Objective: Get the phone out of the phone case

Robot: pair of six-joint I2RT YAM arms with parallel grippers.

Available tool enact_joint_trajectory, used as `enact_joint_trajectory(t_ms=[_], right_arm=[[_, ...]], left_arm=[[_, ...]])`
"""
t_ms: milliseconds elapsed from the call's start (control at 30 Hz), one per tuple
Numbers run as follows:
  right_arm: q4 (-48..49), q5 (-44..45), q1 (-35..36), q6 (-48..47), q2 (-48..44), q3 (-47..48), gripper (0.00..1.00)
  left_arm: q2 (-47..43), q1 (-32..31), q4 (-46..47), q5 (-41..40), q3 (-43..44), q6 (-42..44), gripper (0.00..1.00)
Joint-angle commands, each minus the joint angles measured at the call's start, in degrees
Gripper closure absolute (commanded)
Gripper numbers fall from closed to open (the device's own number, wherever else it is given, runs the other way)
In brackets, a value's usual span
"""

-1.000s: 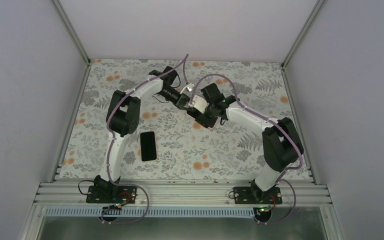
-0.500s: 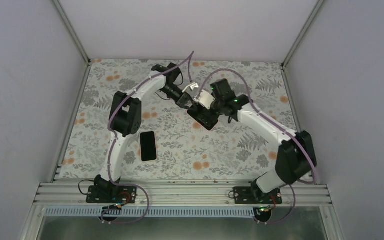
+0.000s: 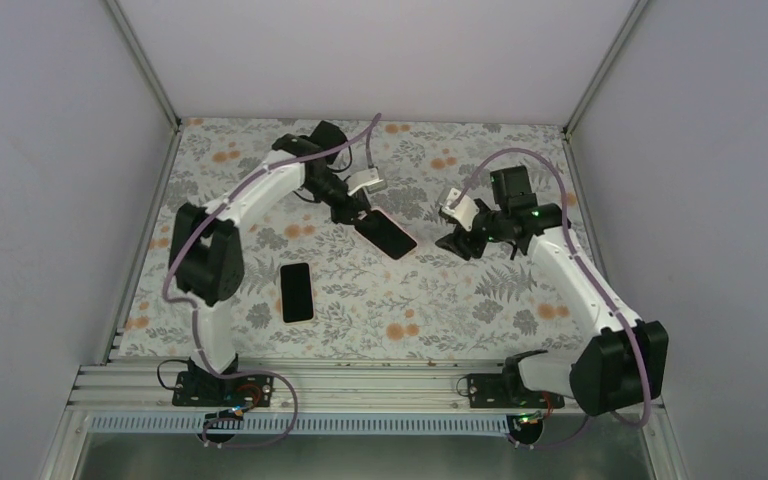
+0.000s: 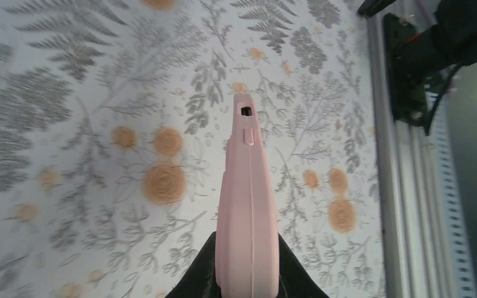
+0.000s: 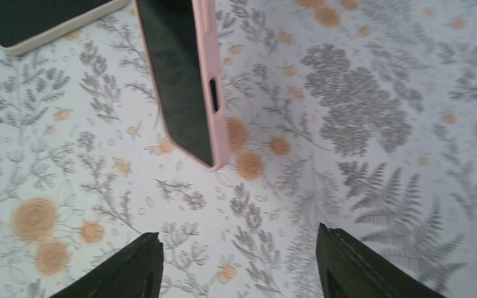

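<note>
My left gripper [image 3: 360, 214] is shut on one end of the pink phone case [image 3: 387, 235] and holds it tilted above the table. In the left wrist view the case's pink edge [image 4: 248, 205] runs away from my gripper [image 4: 248, 264], with the fingers [image 4: 202, 273] pressed on both sides. The right wrist view shows the case [image 5: 214, 74] framing a dark phone screen [image 5: 177, 74]. My right gripper [image 3: 457, 242] is open and empty, apart from the case on its left; its wide-open fingers [image 5: 130, 267] show over bare table.
A second black phone [image 3: 297, 291] with a pale edge lies flat on the floral table [image 3: 410, 300] near the left arm; it also shows in the right wrist view [image 5: 43, 22]. Frame rails run along the table's sides and its near edge [image 3: 360, 385].
Both grippers were together at the case in mid-table. The right gripper has let go and swung away to the right. The left gripper keeps the case.
</note>
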Motion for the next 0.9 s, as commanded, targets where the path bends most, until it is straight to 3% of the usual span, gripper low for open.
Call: enact_joint_trajectory(t_ms=[0,133,367,600,733,867], right_arm=[[-2.66,-9.09,-2.11,-4.74,3.69,-1.23,0.38],[-5.26,-15.73,-2.56,-8.79,8.20,-0.08,0.43],[-6.06,-23.04,-4.94,-14.12,13.96,3.60,0.48],[-4.54,-25.70,-7.76,-24.44,15.75,1.79,0.39],[0.03,-26.20,-7.85,-26.46,15.30,-0.43,0.39],[-2.08,-29.34,-7.51,-31.67,16.20,0.23,0.37]], left_arm=[[-9.33,-1.23,14.81,-7.30,-5.67,-2.89,0.94],[-10.77,-1.34,17.37,-8.45,-7.66,-3.23,0.92],[-9.37,-1.73,13.27,-6.76,-5.95,0.14,0.91],[-10.09,-1.91,10.67,-4.46,-6.08,3.29,0.91],[-11.63,-2.30,10.93,-3.09,-7.64,6.34,0.91],[-13.57,-2.69,11.35,-0.80,-9.07,10.62,0.87]])
